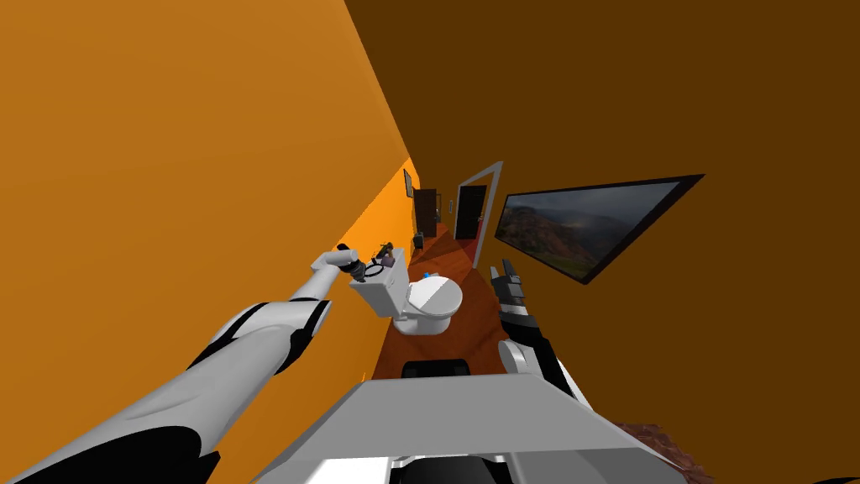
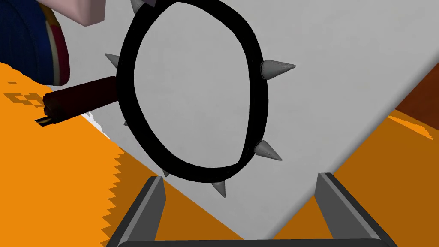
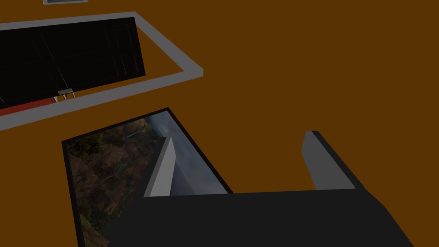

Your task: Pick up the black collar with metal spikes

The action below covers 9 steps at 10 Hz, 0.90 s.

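Spread left end effector hovers beside spiked collar, seemingly near tank edge.

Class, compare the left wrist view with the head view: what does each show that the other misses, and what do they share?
Left wrist view adds: grey cone spikes on the black collar, a dark red rod next to it, open fingers of the left gripper. Head view adds: the whole white toilet, the right gripper, a landscape picture. Shared: the collar on the tank lid, the orange wall.
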### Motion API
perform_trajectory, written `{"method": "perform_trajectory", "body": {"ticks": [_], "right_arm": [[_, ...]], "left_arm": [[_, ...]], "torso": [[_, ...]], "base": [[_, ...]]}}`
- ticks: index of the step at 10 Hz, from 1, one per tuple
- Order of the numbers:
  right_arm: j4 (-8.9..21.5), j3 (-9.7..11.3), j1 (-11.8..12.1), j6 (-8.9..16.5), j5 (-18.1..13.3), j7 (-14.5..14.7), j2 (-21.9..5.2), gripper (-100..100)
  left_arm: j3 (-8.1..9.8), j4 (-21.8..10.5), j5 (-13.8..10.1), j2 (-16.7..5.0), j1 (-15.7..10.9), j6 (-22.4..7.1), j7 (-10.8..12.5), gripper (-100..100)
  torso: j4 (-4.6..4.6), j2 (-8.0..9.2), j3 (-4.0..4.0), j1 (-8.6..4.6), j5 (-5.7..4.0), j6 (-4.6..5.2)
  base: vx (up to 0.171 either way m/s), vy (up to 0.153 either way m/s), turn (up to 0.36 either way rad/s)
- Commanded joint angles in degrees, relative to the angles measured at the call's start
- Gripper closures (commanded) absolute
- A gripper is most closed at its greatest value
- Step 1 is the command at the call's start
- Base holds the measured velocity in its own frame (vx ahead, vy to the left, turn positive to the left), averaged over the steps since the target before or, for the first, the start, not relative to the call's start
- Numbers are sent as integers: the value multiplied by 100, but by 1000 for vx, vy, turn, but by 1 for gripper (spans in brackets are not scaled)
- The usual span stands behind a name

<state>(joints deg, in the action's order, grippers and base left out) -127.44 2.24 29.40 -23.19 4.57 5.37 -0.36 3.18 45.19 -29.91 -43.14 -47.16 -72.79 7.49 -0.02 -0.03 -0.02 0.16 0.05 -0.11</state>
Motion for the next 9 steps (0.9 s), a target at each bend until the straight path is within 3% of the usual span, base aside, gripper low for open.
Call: {"method": "perform_trajectory", "body": {"ticks": [1, 2, 5, 6, 8, 9], "right_arm": [[0, 0, 0, 0, 0, 0, 0, 0], [0, 0, 0, 0, 0, 0, 0, 0], [0, 0, 0, 0, 0, 0, 0, 0], [0, 0, 0, 0, 0, 0, 0, 0], [0, 0, 0, 0, 0, 0, 0, 0], [0, 0, 0, 0, 0, 0, 0, 0]], "left_arm": [[13, -200, -67, -6, -184, -286, -7, -100], [13, -200, -67, -6, -184, -397, -7, -100], [30, -638, -173, -3, -517, -824, -77, -100], [30, -638, -173, -3, -517, -830, -77, -100], [44, -951, -256, 8, -776, -1164, -133, -100], [44, -976, -256, 8, -776, -1164, -133, -100]], "torso": [[0, 0, 0, 0, 0, 0], [0, -1, -1, 0, -1, 3], [0, 0, 0, -1, 0, 0], [0, 0, 0, -1, 0, 2], [0, -1, -1, -2, -1, 1], [-1, -4, -2, 2, 0, 2]], "base": [[15, 37, -74], [14, 31, -44], [13, 35, -57], [11, 29, -35], [21, 39, -67], [18, 35, -37]]}}
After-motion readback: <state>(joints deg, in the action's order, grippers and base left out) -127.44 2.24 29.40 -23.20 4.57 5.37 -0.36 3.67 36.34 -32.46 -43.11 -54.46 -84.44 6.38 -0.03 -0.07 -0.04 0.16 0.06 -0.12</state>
